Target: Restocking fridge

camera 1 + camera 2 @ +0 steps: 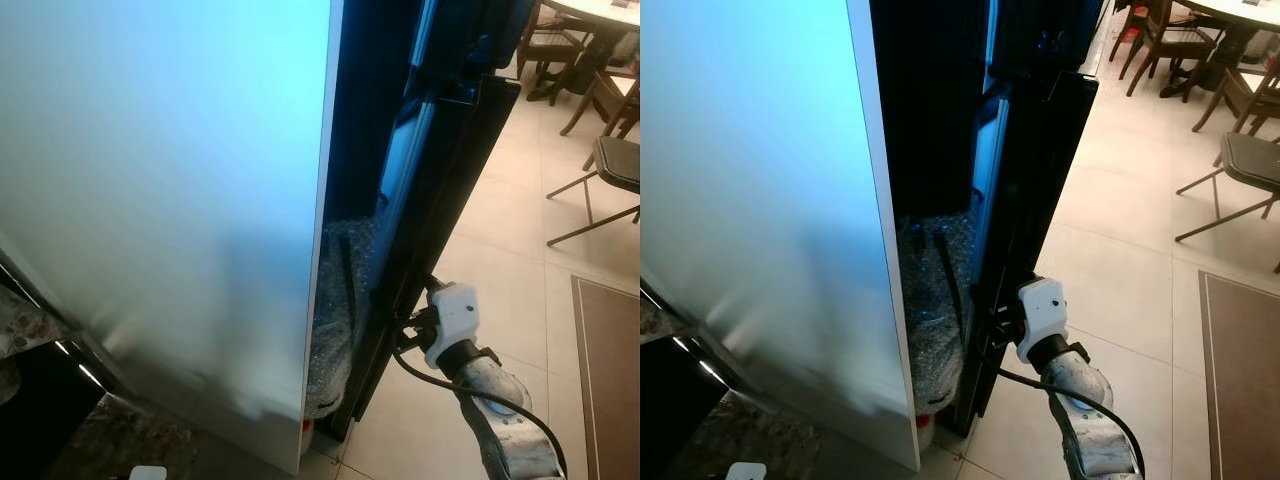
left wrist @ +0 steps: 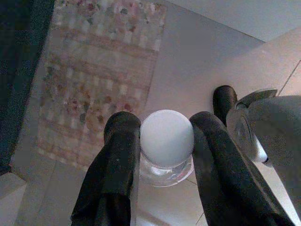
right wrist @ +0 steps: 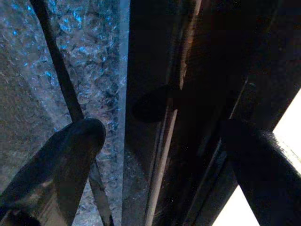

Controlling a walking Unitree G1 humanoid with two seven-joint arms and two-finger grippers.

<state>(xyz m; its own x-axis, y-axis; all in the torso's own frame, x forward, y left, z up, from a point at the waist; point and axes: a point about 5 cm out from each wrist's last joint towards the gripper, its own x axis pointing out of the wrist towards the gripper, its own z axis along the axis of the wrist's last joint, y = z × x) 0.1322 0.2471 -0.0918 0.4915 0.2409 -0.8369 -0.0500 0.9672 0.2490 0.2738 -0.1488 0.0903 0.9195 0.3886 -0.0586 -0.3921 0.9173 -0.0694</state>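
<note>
In the left wrist view my left gripper [image 2: 167, 141] is shut on a clear bottle with a round white cap [image 2: 167, 137], held over the floor. The tall fridge has a pale door panel [image 1: 170, 200] swung toward me and a black door [image 1: 440, 190] standing ajar beside it. My right gripper [image 1: 1002, 318] is at the black door's lower edge. In the right wrist view its fingers [image 3: 70, 150] stand apart, straddling the door edge [image 3: 155, 117]. Bubble wrap [image 1: 335, 330] and a black strap fill the gap between the two doors.
A dining table [image 1: 600, 12] with wooden chairs [image 1: 550, 45] stands at the back right, a folding chair [image 1: 610, 170] nearer. A brown rug [image 1: 605, 380] lies on the tiled floor to the right. A floral-patterned cloth [image 1: 110, 440] sits low left. A patterned rug [image 2: 94, 80] lies below the left gripper.
</note>
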